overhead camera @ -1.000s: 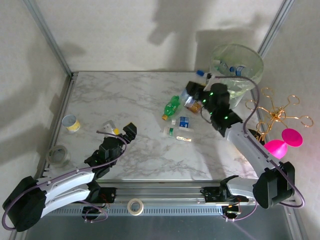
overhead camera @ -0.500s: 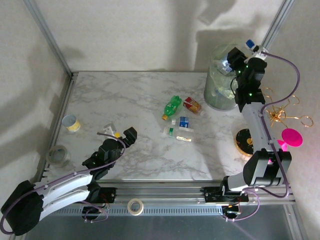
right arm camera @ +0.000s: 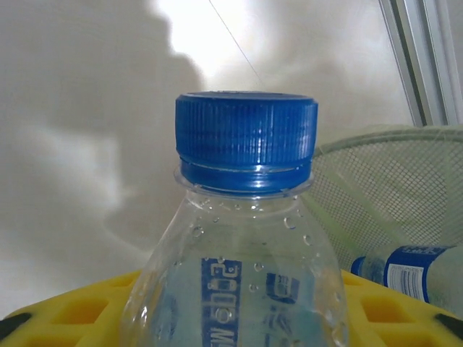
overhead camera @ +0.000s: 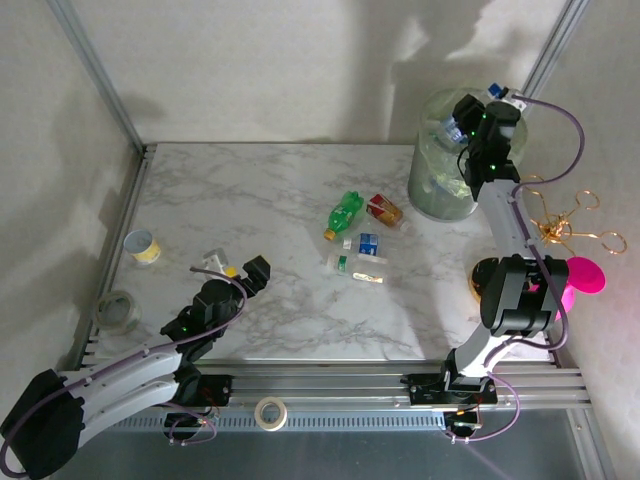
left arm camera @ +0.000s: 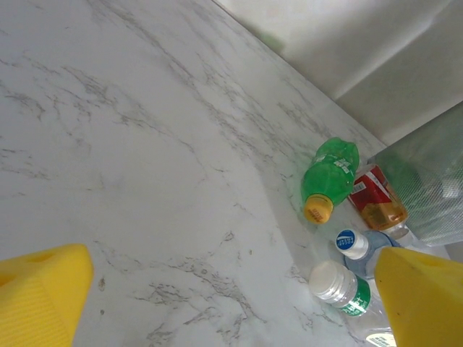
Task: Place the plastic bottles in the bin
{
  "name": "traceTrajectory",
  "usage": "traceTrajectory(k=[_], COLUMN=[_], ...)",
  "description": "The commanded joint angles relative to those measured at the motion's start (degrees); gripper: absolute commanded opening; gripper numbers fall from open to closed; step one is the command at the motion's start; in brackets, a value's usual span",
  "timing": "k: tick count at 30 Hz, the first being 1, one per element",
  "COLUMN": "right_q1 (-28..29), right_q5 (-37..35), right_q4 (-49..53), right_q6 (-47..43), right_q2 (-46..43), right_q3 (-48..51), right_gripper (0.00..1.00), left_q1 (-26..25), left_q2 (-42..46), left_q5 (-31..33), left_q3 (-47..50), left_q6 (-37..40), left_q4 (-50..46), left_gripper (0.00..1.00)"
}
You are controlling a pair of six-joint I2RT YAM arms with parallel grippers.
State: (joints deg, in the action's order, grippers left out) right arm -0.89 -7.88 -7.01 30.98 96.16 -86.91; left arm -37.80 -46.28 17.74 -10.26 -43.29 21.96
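Close up at the right wrist: clear, droplet-beaded bottle point(right arm camera: 242, 246) with ribbed blue cap point(right arm camera: 246, 137), clamped in the right gripper point(overhead camera: 463, 118) between yellow pads point(right arm camera: 405, 311), the bin point(right arm camera: 376, 188) with its netted green liner just behind. From above: right arm stretched tall over the bin. Left gripper point(overhead camera: 252, 272) low over marble table point(left arm camera: 145, 144), jaws spread wide and empty, green bottle point(left arm camera: 329, 173) lying ahead.

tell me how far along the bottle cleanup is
Done: at least one blue-labelled bottle already lies in the bin. In hand: the right gripper holds a blue-capped bottle at the bin's rim. Left: at least four on the table, a green bottle, a red-labelled bottle and two clear bottles. The left gripper is open, empty.
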Motion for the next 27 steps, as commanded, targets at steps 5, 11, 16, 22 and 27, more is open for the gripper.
traceTrajectory(k=[5,11,16,22,27], right_q1=[-0.3,-0.3,0.5,3.8,12.6], right_q5=[0.0,0.7,0.3,5.4,6.6], right_q4=[3.2,5.6,4.0,2.3,2.8], right_q6=[-2.4,-5.4,-6.4,-8.0,-13.6], right_q2=[1.0,-1.2,-7.7,-16.1,-21.8], right_q3=[-5.1,-6.8,-2.4,5.3,12.0], right_gripper=[0.71,0.84,0.92,0.99,0.99], left_q1=[1.0,1.2,1.6,2.4,3.3], left_q2=[-0.2,-0.6,-0.9,-1.8,-4.1], left_q5=[-0.7,-0.6,-1.0,-1.8,-2.1], left_q3=[-0.1,-0.6,-2.0,-5.1,-7.5], left_q6=[0.2,0.0,-0.2,0.4,1.3], left_q4=[-0.3,-0.1,-0.6,-1.0,-0.3], left_gripper=[1.0,0.99,1.0,1.0,1.0])
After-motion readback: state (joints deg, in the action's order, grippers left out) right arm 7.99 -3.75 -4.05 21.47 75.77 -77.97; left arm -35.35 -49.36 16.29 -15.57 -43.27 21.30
